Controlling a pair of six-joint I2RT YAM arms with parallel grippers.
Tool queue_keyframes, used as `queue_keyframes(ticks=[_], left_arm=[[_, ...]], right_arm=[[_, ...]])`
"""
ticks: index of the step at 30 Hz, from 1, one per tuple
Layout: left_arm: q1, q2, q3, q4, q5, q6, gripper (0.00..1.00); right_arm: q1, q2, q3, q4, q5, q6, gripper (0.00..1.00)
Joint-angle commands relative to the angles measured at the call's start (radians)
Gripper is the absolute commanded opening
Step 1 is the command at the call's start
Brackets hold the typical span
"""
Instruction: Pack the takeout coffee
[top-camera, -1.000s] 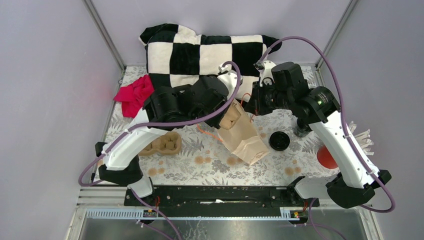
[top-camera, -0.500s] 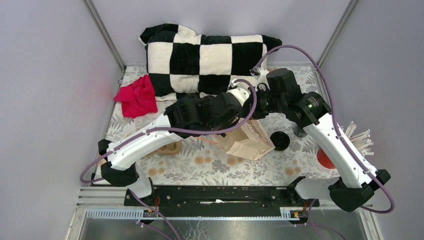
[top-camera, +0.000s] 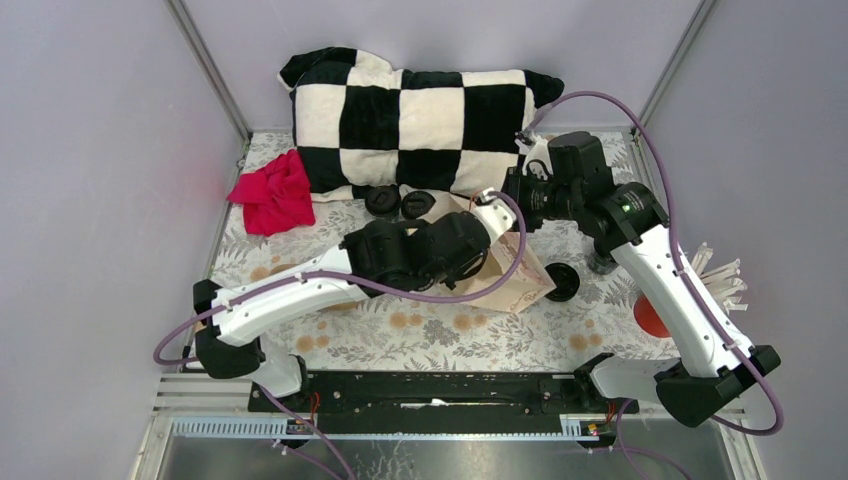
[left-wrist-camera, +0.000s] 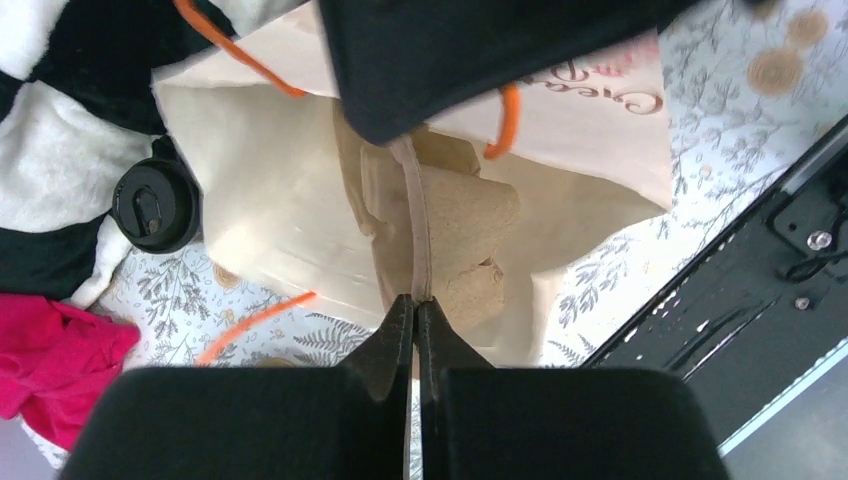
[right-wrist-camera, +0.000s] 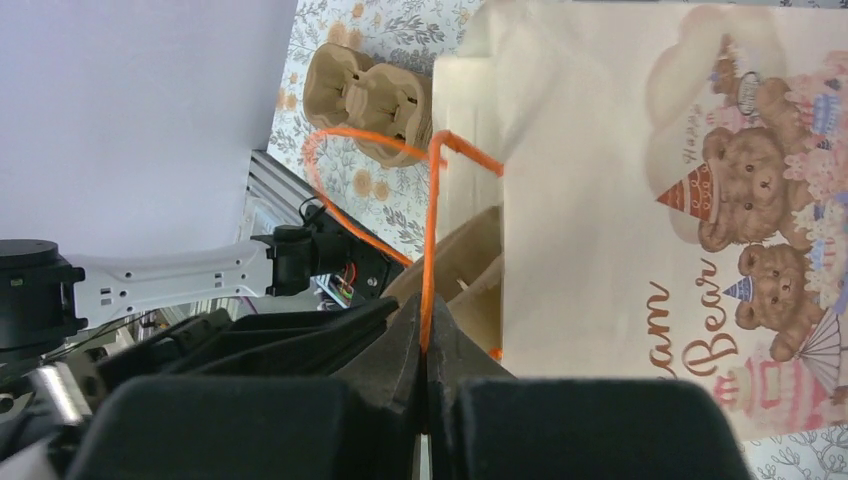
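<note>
Left hand is closed on nothing at the mouth of the paper bag. The right hand is pinched shut on the bag's orange handle.

Neither hand holds coffee. Two takeout cups, black with black lids, sit side by side on the table just above centre of the overhead frame, against the lower edge of the checkered pillow. In the left wrist view one of them sits just beside the bag's open rim, at the left of the frame.

The left forearm lies across the table directly below the cups in the overhead view. The bag lies right of centre, and the right wrist's black body hangs over the upper part of its mouth. A brown folded piece shows inside the mouth.

Just right of the bag is a round black thing; I cannot tell whether it is a cup or a lid. The pulp carrier lies near the bag at the top of the right wrist view. A red cloth lies at the left, and a red cup of white straws at the far right.
</note>
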Motion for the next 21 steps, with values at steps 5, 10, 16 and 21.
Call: queue_keyframes(ticks=[5,10,16,21], left_arm=[[-0.076,-0.139,-0.138,0.16,-0.04,0.058,0.0],[-0.079,-0.096,-0.12,0.134,-0.191,0.02,0.0],[-0.087,-0.044,-0.083,0.126,-0.322,-0.086,0.0],[-0.095,-0.028,-0.118,0.141,-0.354,-0.057,0.0]], right_arm=[[-0.031,-0.015,-0.004,0.039,-0.088,0.012,0.0],[-0.047,-0.017,-0.024,0.077,-0.114,0.052,0.0],[-0.055,-0.035,-0.099,0.191,-0.18,0.169,0.0],[-0.076,-0.044,-0.16,0.251,-0.222,0.213,0.0]])
